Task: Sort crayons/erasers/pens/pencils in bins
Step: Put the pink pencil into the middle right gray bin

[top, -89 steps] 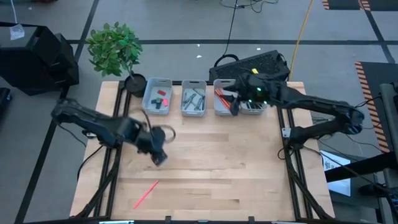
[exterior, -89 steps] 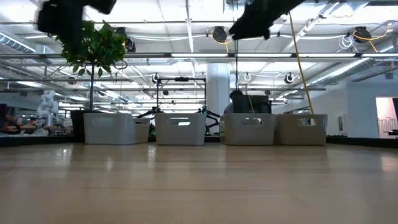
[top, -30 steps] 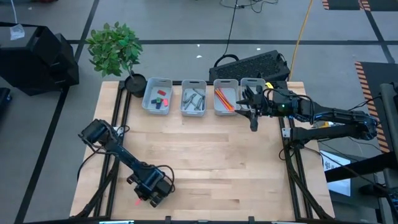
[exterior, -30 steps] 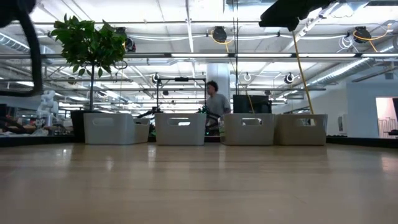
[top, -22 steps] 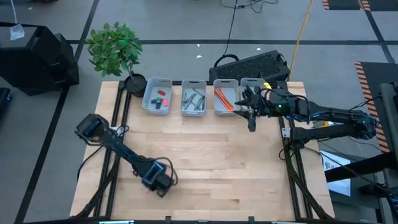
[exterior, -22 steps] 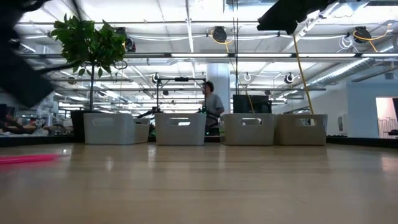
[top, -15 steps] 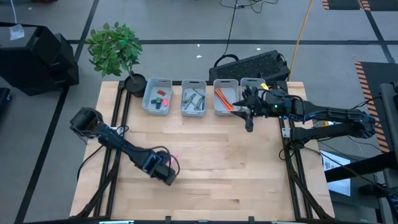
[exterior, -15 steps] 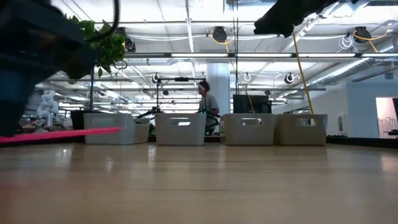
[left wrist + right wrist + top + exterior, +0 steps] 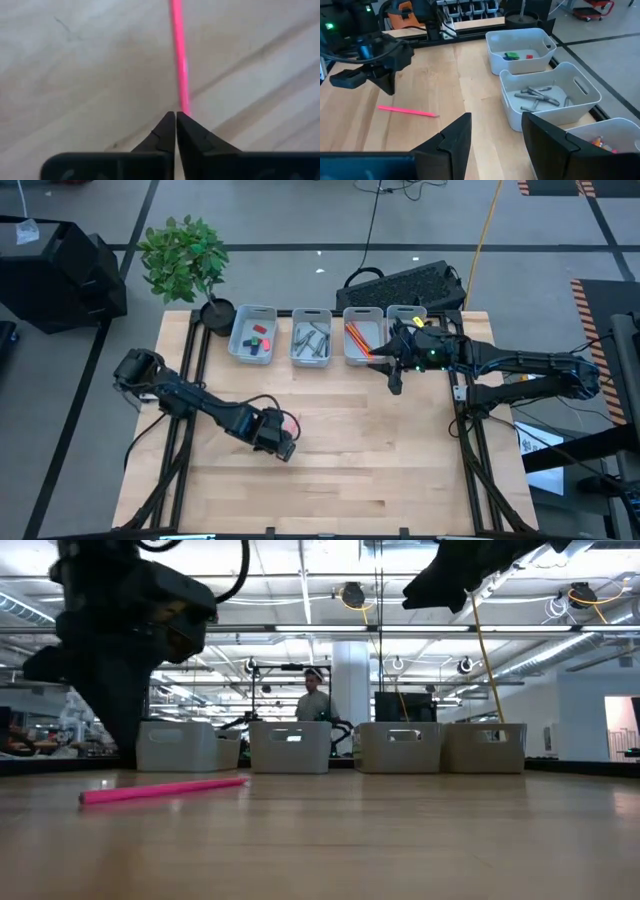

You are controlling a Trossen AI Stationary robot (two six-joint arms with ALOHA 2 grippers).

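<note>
A thin pink stick [image 9: 291, 421] lies on the wooden table [image 9: 350, 470], left of its middle; it also shows in the low view [image 9: 165, 789] and the right wrist view [image 9: 408, 111]. My left gripper [image 9: 283, 443] hangs just above the stick's one end, fingers shut [image 9: 176, 116] and pointing down. In the right wrist view a small gap shows between this gripper [image 9: 387, 91] and the stick. My right gripper [image 9: 394, 383] is open [image 9: 495, 132] and holds nothing, above the table in front of the bins. Four pale bins [image 9: 311, 338] stand along the far edge. The leftmost [image 9: 252, 336] holds erasers [image 9: 512, 55].
A potted plant [image 9: 184, 258] stands at the far left corner, next to the bins. A dark case [image 9: 410, 283] lies beyond the far edge. My right arm covers part of the rightmost bin [image 9: 405, 320]. A person [image 9: 315, 692] stands in the room behind.
My left gripper has gone from near the table's near left toward the far edge and the right, carrying the pink stick lifted and level. The stick now lies on the table under the gripper. My right gripper has drifted a little toward the left.
</note>
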